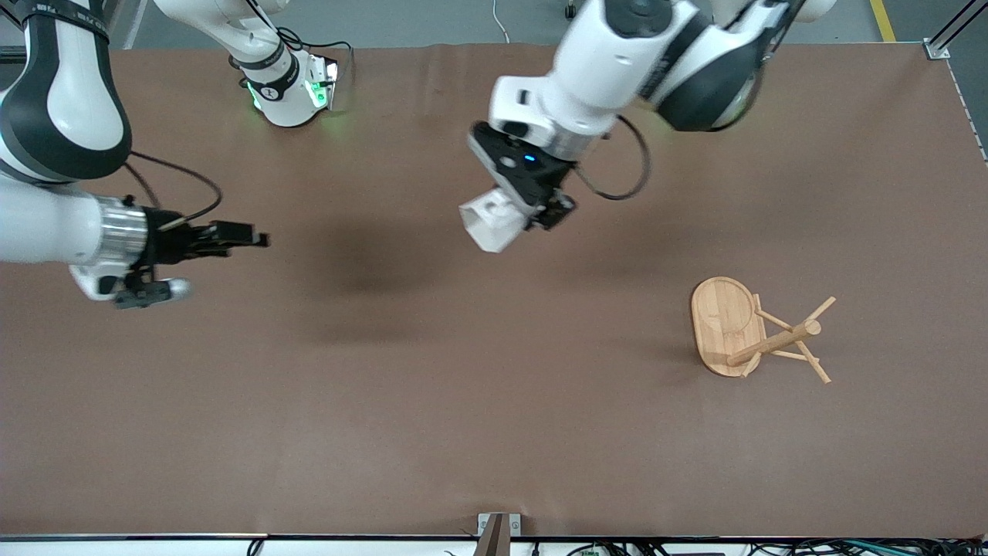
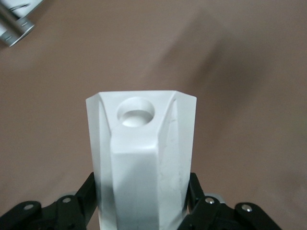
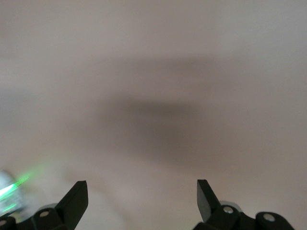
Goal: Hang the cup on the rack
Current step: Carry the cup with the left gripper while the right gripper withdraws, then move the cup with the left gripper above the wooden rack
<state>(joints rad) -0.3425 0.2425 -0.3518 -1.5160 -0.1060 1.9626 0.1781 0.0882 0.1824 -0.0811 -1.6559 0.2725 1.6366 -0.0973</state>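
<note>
The white faceted cup (image 1: 491, 222) is held in the air over the middle of the table by my left gripper (image 1: 532, 212), which is shut on it. In the left wrist view the cup (image 2: 144, 163) fills the middle, its blocky handle with the round hole facing the camera, a black finger (image 2: 84, 194) on each side. The bamboo rack (image 1: 760, 330) stands on its oval base toward the left arm's end of the table, its pegs free. My right gripper (image 1: 251, 239) is open and empty, over the right arm's end; its fingertips (image 3: 76, 196) show over bare table.
The brown table (image 1: 463, 401) carries only the rack. The right arm's base (image 1: 289, 93) with green lights stands at the table's robot edge. A small bracket (image 1: 498, 529) sits at the edge nearest the front camera.
</note>
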